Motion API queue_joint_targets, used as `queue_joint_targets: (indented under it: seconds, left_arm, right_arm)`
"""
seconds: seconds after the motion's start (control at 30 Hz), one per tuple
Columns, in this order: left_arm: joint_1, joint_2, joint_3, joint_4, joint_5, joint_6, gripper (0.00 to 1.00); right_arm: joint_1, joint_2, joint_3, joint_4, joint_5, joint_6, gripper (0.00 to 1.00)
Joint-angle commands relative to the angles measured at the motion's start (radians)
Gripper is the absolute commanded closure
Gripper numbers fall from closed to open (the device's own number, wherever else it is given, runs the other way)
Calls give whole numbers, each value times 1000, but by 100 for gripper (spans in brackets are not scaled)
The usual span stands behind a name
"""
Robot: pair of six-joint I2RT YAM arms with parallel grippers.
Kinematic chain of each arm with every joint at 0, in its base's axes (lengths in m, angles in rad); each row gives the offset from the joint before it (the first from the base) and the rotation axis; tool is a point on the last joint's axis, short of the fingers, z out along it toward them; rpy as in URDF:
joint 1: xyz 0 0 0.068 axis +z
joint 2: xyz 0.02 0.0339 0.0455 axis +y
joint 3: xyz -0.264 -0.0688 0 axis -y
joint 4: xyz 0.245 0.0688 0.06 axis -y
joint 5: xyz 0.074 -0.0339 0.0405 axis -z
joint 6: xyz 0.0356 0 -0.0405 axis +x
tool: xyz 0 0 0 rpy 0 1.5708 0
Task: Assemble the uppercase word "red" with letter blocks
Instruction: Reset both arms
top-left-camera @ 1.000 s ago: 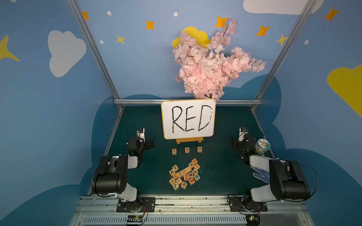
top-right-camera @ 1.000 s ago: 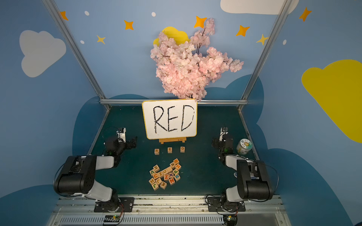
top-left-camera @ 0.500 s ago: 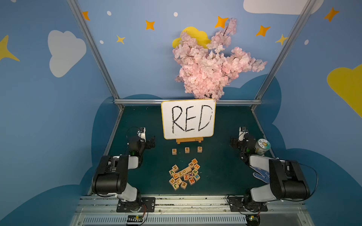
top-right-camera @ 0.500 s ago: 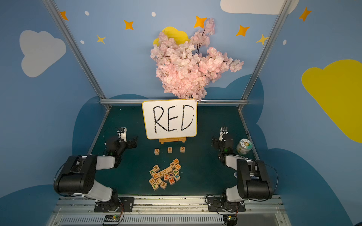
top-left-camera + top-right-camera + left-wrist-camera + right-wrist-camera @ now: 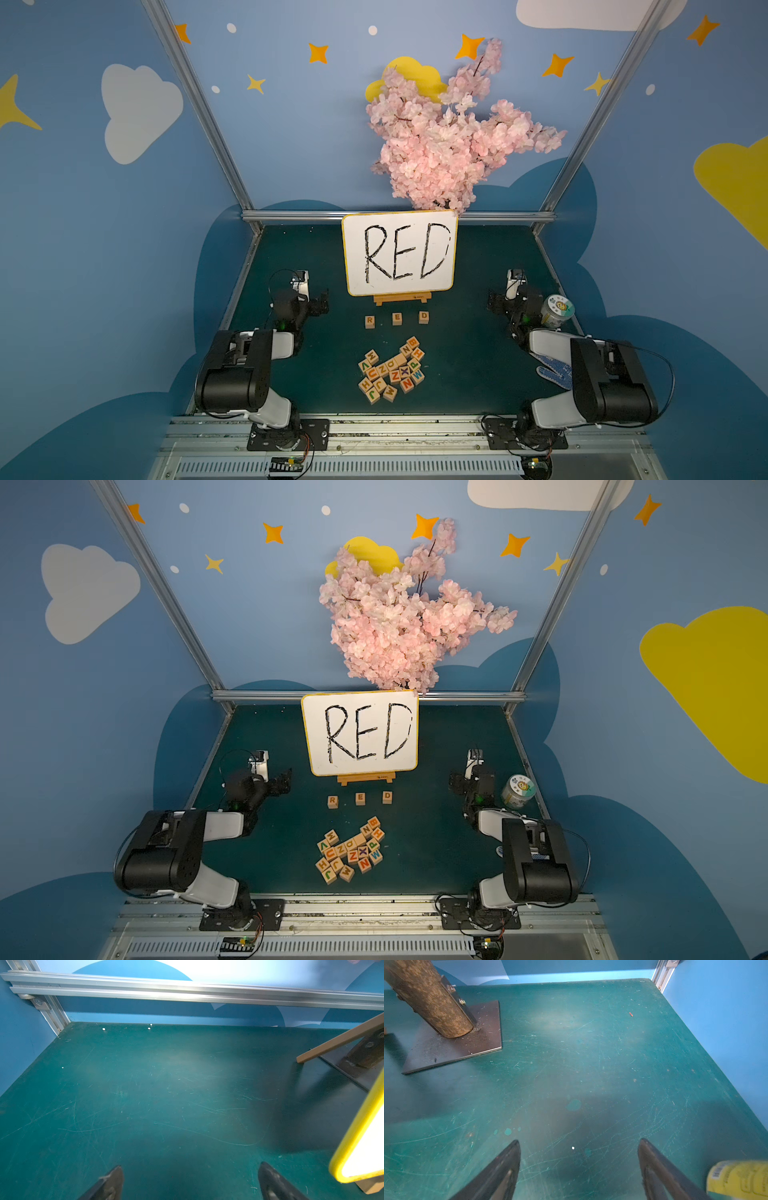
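In both top views the word looks spelled already: the R block (image 5: 369, 321), E block (image 5: 397, 318) and D block (image 5: 423, 317) stand in a row with small gaps, letters up, roughly midway between the two tools and touched by neither. The left gripper (image 5: 323, 302) sits a few block widths from the R end, and the right gripper (image 5: 494, 303) sits well apart from the D end, close to a jar (image 5: 557, 309). The spare letter blocks (image 5: 390, 370) lie heaped nearer the arm bases than either set of fingertips. From the left wrist, the left gripper (image 5: 191, 1165) is spread wide over bare table (image 5: 166, 1095), with only the whiteboard (image 5: 357, 1130) at the edge and no block in view. From the right wrist, the right gripper (image 5: 579, 1140) is equally wide and empty, with the jar just beside one finger and the tree stand (image 5: 452, 1043) ahead. I'd judge the spelling finished, with at most some tidying of spacing left.
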State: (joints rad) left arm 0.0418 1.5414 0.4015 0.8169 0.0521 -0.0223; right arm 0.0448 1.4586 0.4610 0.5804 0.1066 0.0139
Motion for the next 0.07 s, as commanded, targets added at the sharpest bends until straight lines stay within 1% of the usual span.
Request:
queue_joint_targets:
  seconds: [0.0, 0.03]
  left_arm:
    - [-2, 5, -4, 14, -4, 11, 1]
    - [-2, 6, -4, 14, -5, 13, 1]
  right_arm:
    - [3, 5, -2, 22, -7, -10, 12]
    - [4, 5, -2, 22, -7, -10, 12]
